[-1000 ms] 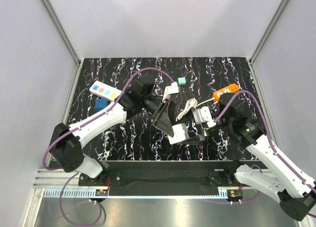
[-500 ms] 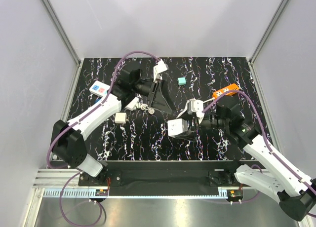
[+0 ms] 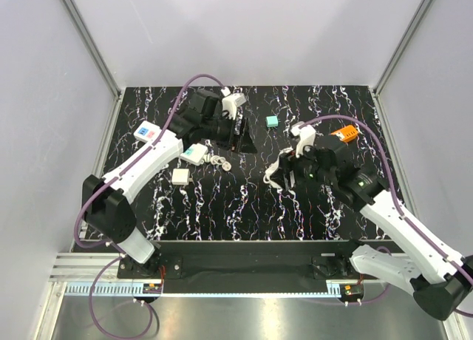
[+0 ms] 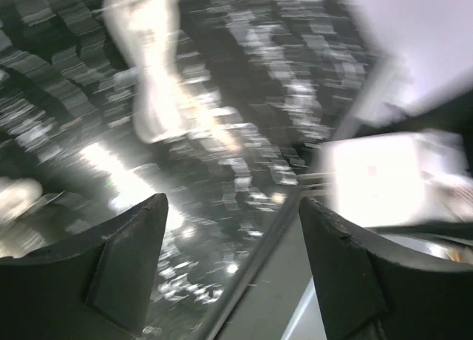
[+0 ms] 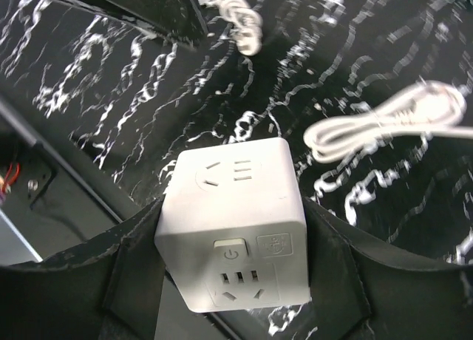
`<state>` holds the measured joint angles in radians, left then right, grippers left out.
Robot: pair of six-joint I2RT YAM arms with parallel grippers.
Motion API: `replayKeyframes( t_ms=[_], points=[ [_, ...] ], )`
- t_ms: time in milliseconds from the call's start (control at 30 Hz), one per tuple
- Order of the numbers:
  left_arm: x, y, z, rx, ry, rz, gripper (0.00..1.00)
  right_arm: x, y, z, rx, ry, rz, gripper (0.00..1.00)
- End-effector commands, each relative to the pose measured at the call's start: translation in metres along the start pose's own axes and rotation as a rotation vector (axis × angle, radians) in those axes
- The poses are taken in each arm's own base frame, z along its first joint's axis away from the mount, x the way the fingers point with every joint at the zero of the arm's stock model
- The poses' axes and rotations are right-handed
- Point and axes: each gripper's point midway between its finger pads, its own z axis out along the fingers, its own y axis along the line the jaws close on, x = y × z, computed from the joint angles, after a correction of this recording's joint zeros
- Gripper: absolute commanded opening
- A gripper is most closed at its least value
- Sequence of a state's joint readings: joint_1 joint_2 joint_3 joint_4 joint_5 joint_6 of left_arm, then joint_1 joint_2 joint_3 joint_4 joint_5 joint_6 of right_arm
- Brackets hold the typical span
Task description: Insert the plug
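The plug (image 5: pixel 233 177) is a white cube with socket holes and a power button. My right gripper (image 5: pixel 235 214) is shut on it, with a black finger pressed against each side, and holds it above the marbled table. In the top view the right gripper (image 3: pixel 281 171) hangs over the table's middle right and mostly hides the plug. The orange power strip (image 3: pixel 345 133) lies behind and to its right. My left gripper (image 3: pixel 242 139) is at the back of the table. Its wrist view is blurred, but the left gripper (image 4: pixel 233 207) is open with nothing between the fingers.
A tiny teal cube (image 3: pixel 272 121) sits at the back centre. A white strip with coloured buttons (image 3: pixel 150 131) lies at the left, and a smaller white cube (image 3: pixel 180 176) in front of it. A loose white cable (image 3: pixel 218 161) lies near the left gripper; another white cable (image 5: pixel 369 126) lies under the plug.
My left arm has swung away from the right gripper to the back left of the table. My right gripper has carried the plug back and to the right, closer to the orange strip.
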<state>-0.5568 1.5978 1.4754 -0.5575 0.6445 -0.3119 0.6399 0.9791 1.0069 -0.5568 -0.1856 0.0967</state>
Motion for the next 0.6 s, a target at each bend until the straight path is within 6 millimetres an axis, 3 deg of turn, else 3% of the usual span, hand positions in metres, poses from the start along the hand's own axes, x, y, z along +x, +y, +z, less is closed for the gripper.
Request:
replayKeyframes(
  t_ms=[0, 133, 167, 233, 333, 433, 567],
  points=[
    [0.004, 0.059, -0.013, -0.322, -0.032, -0.024, 0.74, -0.034, -0.010, -0.031, 0.124, -0.141, 0.151, 0.00],
    [0.000, 0.085, -0.022, -0.417, -0.073, -0.108, 0.64, -0.039, -0.011, -0.036, 0.161, -0.123, 0.239, 0.00],
    [-0.001, 0.090, -0.021, -0.426, -0.086, -0.119, 0.63, -0.037, -0.022, -0.038, 0.231, -0.117, 0.259, 0.00],
    [0.001, 0.096, -0.016, -0.434, -0.088, -0.117, 0.63, -0.042, -0.026, -0.039, 0.268, -0.123, 0.305, 0.00],
    [0.008, 0.103, 0.001, -0.405, -0.056, -0.137, 0.62, -0.042, -0.050, -0.043, 0.421, -0.142, 0.439, 0.00],
    [0.011, 0.099, 0.027, -0.313, -0.039, -0.137, 0.60, -0.033, -0.087, -0.048, 0.613, -0.135, 0.580, 0.00],
    [0.006, 0.092, 0.066, -0.241, -0.036, -0.103, 0.59, -0.022, -0.121, -0.056, 0.755, -0.128, 0.775, 0.00]
  ],
)
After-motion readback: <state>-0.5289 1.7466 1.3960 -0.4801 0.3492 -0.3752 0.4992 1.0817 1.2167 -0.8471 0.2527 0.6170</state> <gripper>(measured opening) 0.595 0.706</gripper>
